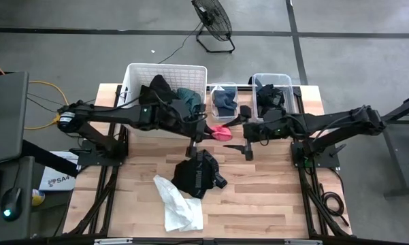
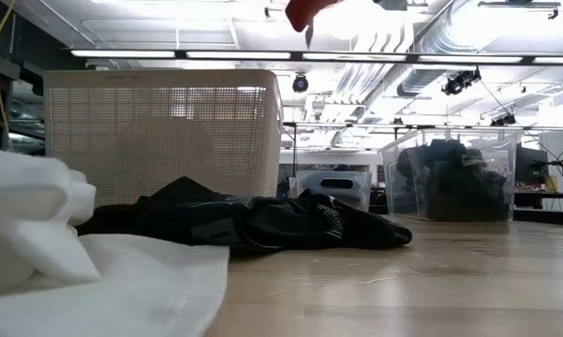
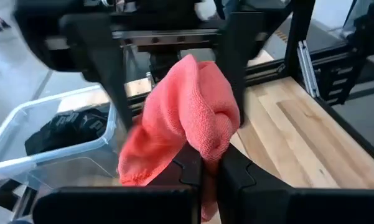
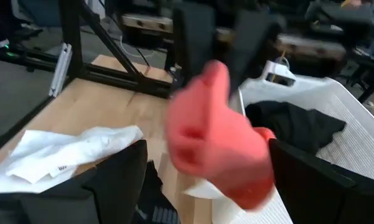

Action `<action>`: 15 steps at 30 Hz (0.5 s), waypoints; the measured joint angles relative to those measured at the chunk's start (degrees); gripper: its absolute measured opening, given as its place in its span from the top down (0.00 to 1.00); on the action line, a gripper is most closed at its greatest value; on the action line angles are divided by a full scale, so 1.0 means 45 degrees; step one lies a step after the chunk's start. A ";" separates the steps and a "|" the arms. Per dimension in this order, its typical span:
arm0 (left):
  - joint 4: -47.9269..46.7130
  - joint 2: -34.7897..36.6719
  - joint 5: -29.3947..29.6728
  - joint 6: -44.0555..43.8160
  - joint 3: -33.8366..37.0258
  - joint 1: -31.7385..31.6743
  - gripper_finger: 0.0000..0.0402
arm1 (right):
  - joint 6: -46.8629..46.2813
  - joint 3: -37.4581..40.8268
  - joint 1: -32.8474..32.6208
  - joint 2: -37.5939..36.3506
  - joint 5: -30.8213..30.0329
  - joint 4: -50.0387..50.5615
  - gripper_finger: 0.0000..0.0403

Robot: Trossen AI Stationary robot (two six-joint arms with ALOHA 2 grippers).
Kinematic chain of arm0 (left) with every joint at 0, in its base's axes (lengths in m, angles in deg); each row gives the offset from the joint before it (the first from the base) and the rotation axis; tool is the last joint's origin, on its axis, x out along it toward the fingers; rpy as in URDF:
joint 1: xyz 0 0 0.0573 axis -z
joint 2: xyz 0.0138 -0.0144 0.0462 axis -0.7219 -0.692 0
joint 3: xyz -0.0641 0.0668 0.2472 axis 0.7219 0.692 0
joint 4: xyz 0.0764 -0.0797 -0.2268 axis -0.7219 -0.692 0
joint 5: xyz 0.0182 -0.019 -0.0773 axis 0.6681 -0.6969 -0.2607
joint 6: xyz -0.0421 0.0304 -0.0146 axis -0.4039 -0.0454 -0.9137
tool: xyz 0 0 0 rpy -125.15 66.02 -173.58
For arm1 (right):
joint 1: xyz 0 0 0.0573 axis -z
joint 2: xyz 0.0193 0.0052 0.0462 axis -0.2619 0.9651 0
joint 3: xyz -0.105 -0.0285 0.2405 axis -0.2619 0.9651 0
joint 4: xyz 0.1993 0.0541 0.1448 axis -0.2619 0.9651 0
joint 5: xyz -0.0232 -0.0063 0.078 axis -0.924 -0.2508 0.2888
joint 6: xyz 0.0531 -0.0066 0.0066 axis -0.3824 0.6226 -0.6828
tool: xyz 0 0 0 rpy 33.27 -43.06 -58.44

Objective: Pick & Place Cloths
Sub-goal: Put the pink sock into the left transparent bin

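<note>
A small red-pink cloth [image 3: 187, 118] hangs in the air above the table's middle, also seen in the high view [image 1: 221, 132] and at the low view's top edge [image 2: 304, 11]. My left gripper [image 3: 210, 167] is shut on it. My right gripper [image 4: 206, 149] faces it from the table's right, open wide, one finger [image 3: 106, 74] on either side of the cloth with a gap to each. A black cloth [image 1: 197, 173] and a white cloth [image 1: 178, 204] lie flat on the table nearer the front edge. My left gripper pinches a bunched fold of the red-pink cloth [image 3: 206, 146] between its two shut fingers. The fingers come nearly level from the table's left. The cloth is lifted clear of the table, bulging above the fingertips with a slack lobe [image 3: 134, 168] drooping to one side.
A white slatted basket [image 1: 137, 75] with black and teal cloths stands at the far left. Two clear tubs [image 1: 224, 87] [image 1: 272, 78] holding dark cloths stand to its right. Bare wood shows at the table's front right [image 1: 272, 197].
</note>
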 joint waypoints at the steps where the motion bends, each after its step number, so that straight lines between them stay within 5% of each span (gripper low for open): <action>1: 0.0009 -0.0010 -0.0205 -0.0151 0.0000 -0.0092 0.98 | 0.0000 0.0000 -0.0048 0.0061 -0.0001 -0.0188 0.21; 9: 0.0863 -0.0376 -0.1206 -0.0955 0.0000 -0.0455 0.98 | -0.0771 -0.0005 -0.0100 0.0410 0.0009 -0.1336 0.25; 15: 0.0999 -0.0374 -0.1223 -0.0958 0.0000 -0.0426 0.98 | -0.0797 -0.0004 -0.0130 0.0405 -0.0101 -0.0953 0.46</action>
